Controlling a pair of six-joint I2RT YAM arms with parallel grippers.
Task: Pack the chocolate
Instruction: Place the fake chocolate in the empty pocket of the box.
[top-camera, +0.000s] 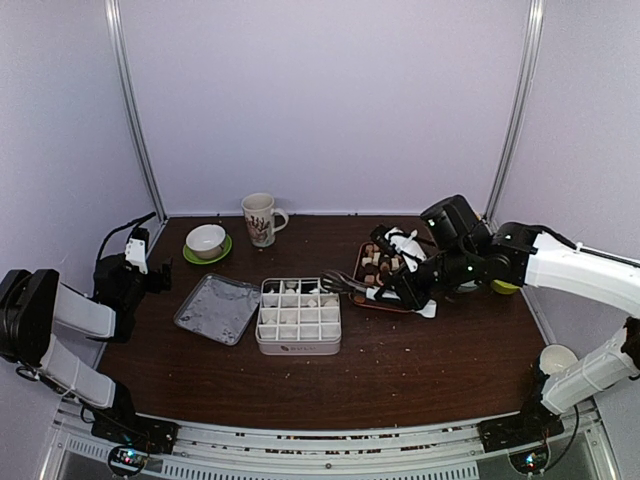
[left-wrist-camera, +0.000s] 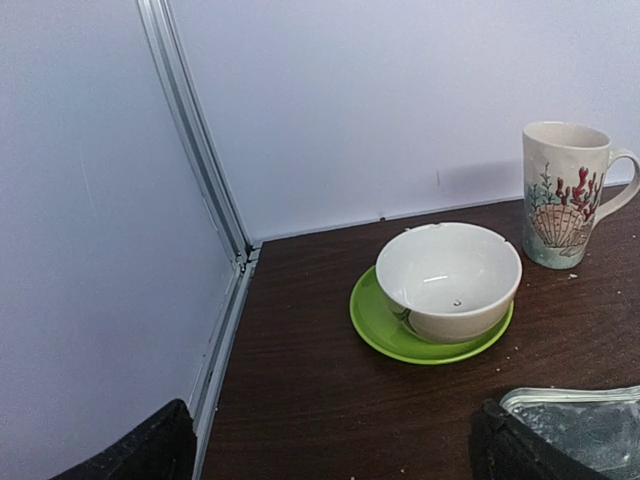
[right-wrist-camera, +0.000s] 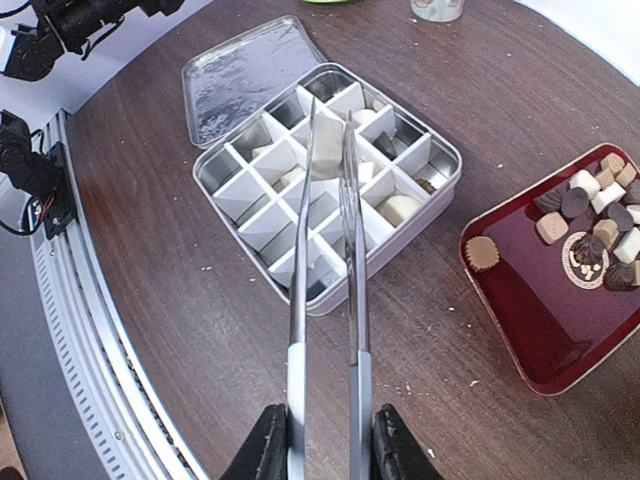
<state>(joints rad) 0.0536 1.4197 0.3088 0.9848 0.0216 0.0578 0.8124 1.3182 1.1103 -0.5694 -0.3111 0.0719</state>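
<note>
right end effector (top-camera: 383, 291): grips tongs (top-camera: 343, 286) | tips: over divided box (top-camera: 298, 346), right side | chocolate (top-camera: 374, 258): on red tray (top-camera: 360, 271)

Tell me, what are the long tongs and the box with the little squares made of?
The tongs look like metal: thin and silvery-grey, with bright glints along the blades. The box seems to be a tin, since its rim and walls are shiny silver. Its dividers are matte white, maybe card or plastic; I can't tell which.

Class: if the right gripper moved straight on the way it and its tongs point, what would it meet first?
Probably the divided tin: the tongs in the right gripper reach over it, though their height is unclear.
</note>
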